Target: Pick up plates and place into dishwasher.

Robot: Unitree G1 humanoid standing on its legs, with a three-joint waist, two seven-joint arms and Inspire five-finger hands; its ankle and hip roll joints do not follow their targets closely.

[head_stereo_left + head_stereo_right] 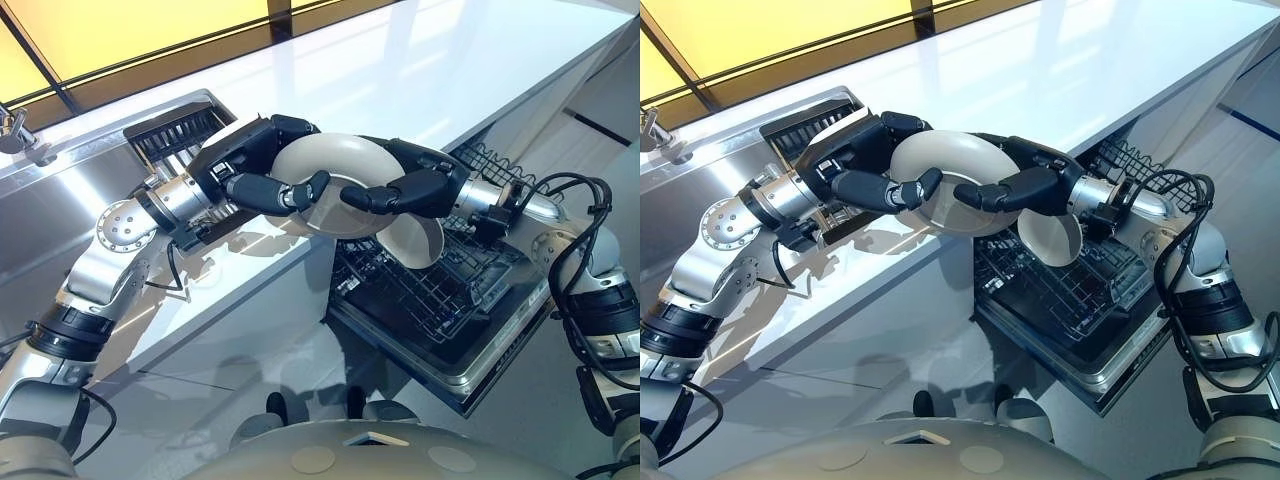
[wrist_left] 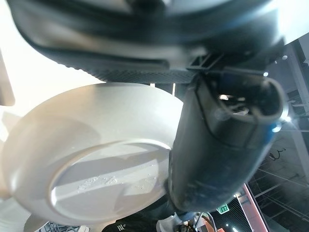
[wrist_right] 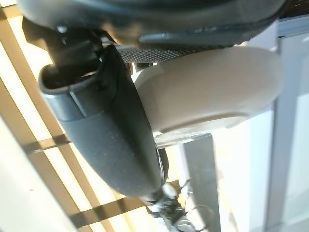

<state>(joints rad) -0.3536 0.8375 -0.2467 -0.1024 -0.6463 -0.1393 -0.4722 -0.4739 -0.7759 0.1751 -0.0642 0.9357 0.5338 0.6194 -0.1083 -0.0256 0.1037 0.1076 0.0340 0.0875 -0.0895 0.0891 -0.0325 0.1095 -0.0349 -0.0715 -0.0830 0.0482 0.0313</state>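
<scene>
Plate (image 1: 330, 160) in the air by the bench (image 1: 400, 70) edge: fingers of my left hand grasp its rim, right hand is still closing on it. Second plate (image 1: 415, 245) sits in the open dishwasher rack (image 1: 440, 305).

White countertop (image 1: 400, 70), steel sink (image 1: 60, 205), yellow-lit window (image 1: 120, 25), grey floor (image 1: 612, 88)

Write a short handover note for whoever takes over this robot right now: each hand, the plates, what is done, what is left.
Left hand: shut on the white plate, thumb across its face.
Right hand: closing on the same plate from the opposite side.
The plate hangs in the air between the counter edge and the open dishwasher rack.
Done: a second plate stands in the rack.
Left: lower the held plate into the rack; one hand probably has to let go first.
</scene>
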